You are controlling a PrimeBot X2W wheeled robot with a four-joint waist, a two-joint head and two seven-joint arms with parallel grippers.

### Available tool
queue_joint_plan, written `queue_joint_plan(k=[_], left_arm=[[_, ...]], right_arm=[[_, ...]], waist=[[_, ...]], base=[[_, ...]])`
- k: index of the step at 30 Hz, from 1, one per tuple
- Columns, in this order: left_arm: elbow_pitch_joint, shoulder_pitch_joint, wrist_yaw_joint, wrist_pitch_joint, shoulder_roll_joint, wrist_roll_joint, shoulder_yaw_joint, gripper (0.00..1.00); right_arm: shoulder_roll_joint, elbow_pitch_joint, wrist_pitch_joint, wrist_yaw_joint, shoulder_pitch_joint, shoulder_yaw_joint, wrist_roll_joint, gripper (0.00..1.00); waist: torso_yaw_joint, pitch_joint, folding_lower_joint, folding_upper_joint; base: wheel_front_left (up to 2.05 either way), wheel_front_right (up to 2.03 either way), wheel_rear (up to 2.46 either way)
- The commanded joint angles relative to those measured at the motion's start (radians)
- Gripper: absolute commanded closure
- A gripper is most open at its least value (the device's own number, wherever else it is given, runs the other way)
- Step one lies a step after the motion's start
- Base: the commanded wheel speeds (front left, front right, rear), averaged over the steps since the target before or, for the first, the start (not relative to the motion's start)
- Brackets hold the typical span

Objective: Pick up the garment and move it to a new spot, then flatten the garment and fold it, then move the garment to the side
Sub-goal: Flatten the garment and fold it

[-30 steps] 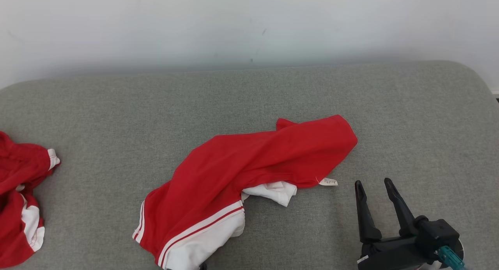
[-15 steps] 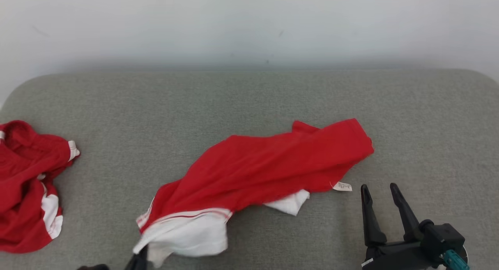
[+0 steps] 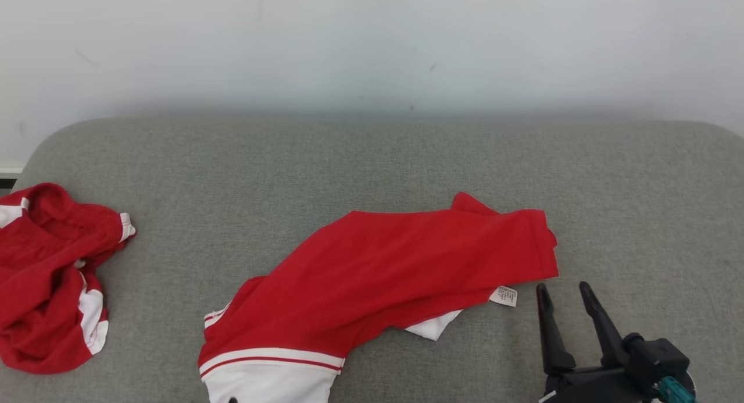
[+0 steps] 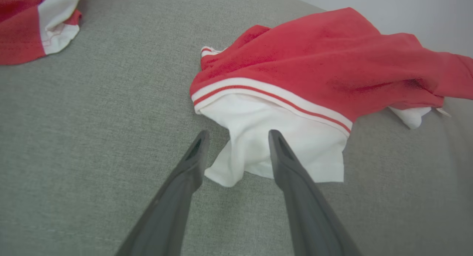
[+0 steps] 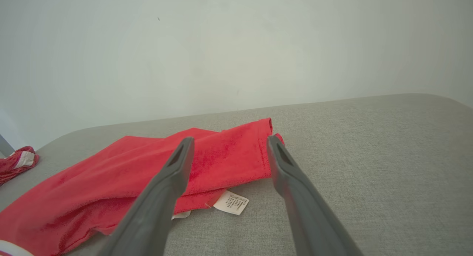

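a: where's the garment (image 3: 395, 269)?
b: on the grey cushion (image 3: 372, 159), about midway across and toward the near edge. it's rumpled, not flat. a second red garment (image 3: 52, 275) sits bunched at the far left, well apart.
a: which way does it run?
b: its long axis is a diagonal. the white hem (image 4: 258, 145) is at the near left and the red end (image 3: 535, 240) is farther back on the right. a label (image 3: 503, 296) pokes out from under that end.
a: and the end effectors?
b: the left end effector (image 4: 238, 134) is right at the white hem, fingers apart, with the cloth's edge lying between the tips. it looks unclamped to me. the right end effector (image 3: 562, 286) is spread wide and empty, just beside the label, pointing toward the red end.
a: so which arm is nearer?
b: each is nearer its own end, left to the hem and right to the red end. i'd judge the flattening step is up next. it turns on that diagonal: pinch both ends and draw them apart along it.
a: any risk?
b: a white flap (image 3: 433, 328) is tucked under the middle, and it could stay folded under.
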Motion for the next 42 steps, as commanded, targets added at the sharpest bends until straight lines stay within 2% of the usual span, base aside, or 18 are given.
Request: queue_joint_plan(k=[1, 6, 12, 17, 21, 25, 32, 33, 34, 39, 42], left_arm=[[-0.010, -0.011, 0.008, -0.038, 0.000, 0.025, 0.007, 0.00], [-0.065, -0.025, 0.025, -0.148, -0.003, 0.059, 0.043, 0.00], [-0.084, -0.050, 0.052, -0.195, 0.003, 0.116, 0.061, 0.00], [-0.083, -0.081, 0.075, -0.210, -0.015, 0.155, 0.072, 0.00], [-0.054, -0.117, 0.072, -0.216, -0.023, 0.174, 0.073, 0.00], [-0.025, -0.140, 0.067, -0.218, -0.031, 0.185, 0.074, 0.00], [0.011, -0.163, 0.052, -0.219, -0.049, 0.180, 0.085, 0.00], [0.015, -0.166, 0.052, -0.220, -0.051, 0.181, 0.087, 0.00], [0.019, -0.167, 0.049, -0.220, -0.053, 0.178, 0.089, 0.00], [0.036, -0.139, 0.048, -0.221, -0.061, 0.180, 0.104, 0.00], [0.040, -0.114, 0.048, -0.221, -0.068, 0.182, 0.114, 0.00]], right_arm=[[-0.002, 0.002, -0.002, -0.002, 0.007, -0.011, -0.006, 0.00], [-0.002, 0.016, -0.002, -0.002, 0.005, -0.032, -0.018, 0.00], [-0.002, 0.057, -0.002, -0.002, -0.031, -0.046, -0.044, 0.00], [-0.006, 0.161, 0.042, -0.002, -0.113, -0.075, -0.076, 0.00], [-0.050, 0.295, 0.103, -0.002, -0.211, -0.089, -0.080, 0.00], [-0.094, 0.410, 0.110, -0.002, -0.275, -0.088, -0.065, 0.00], [-0.120, 0.613, 0.125, -0.002, -0.369, -0.006, -0.007, 0.00], [-0.118, 0.636, 0.123, -0.002, -0.382, 0.010, 0.010, 0.54], [-0.120, 0.656, 0.121, -0.002, -0.393, 0.028, 0.022, 1.00], [-0.142, 0.708, 0.084, -0.002, -0.430, 0.103, 0.079, 1.00], [-0.145, 0.674, 0.068, -0.002, -0.409, 0.144, 0.127, 1.00]], waist=[[0.007, -0.006, 0.0000, 0.0000], [0.029, -0.020, 0.0000, 0.0000], [0.041, -0.034, 0.0000, 0.0000], [0.043, -0.035, 0.0000, 0.0000], [0.054, -0.024, 0.0000, 0.0000], [0.076, -0.012, 0.0000, 0.0000], [0.105, 0.008, 0.0000, 0.0000], [0.106, 0.008, 0.0000, 0.0000], [0.106, 0.008, 0.0000, 0.0000], [0.087, -0.014, 0.0000, 0.0000], [0.066, -0.037, 0.0000, 0.0000]], base=[[0.00, 0.00, 0.00], [0.00, 0.00, 0.00], [0.00, 0.00, 0.00], [0.00, 0.00, 0.00], [0.00, 0.00, 0.00], [0.00, 0.00, 0.00], [0.00, 0.00, 0.00], [0.00, 0.00, 0.00], [0.00, 0.00, 0.00], [0.00, 0.00, 0.00], [0.00, 0.00, 0.00]])
